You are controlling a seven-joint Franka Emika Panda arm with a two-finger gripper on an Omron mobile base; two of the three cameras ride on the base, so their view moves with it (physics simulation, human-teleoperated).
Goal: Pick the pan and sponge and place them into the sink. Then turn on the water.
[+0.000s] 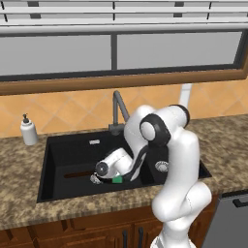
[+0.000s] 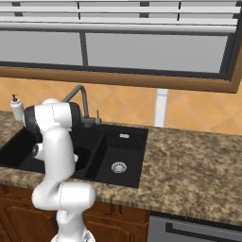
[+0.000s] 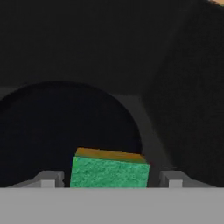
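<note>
Sink (image 1: 58,145), left base view: wide black double basin set in a speckled stone counter (image 1: 19,169) under a window. Pan (image 1: 77,173) lies in the larger basin; its brown handle shows as a thin strip on the basin floor, bowl mostly hidden behind the arm. Gripper (image 1: 104,180) is down inside this basin, w/ a bit of green sponge (image 1: 117,179) just beside it. Faucet (image 1: 118,109), dark grey gooseneck, stands at the sink's back edge; no water seen. White soap dispenser (image 1: 28,131) sits on the counter left of the sink.

Right base view: sink (image 2: 137,156) seen from the other side; smaller basin at right, w/ a round silver drain (image 2: 118,167) on its floor. Faucet (image 2: 80,101) rises behind the sink; soap dispenser (image 2: 17,108) at the sink's far left. Arm blocks most of the larger basin.

Hand view: sponge (image 3: 109,171), green face w/ an orange-brown top edge, sits between the two fingertips (image 3: 50,179), over the pan's (image 3: 52,127) round black bowl. Fingers stand apart, a small gap on each side of the sponge; no contact visible, so jaws read as spread, not clamped. Sink wall (image 3: 188,87) is dark at right.
</note>
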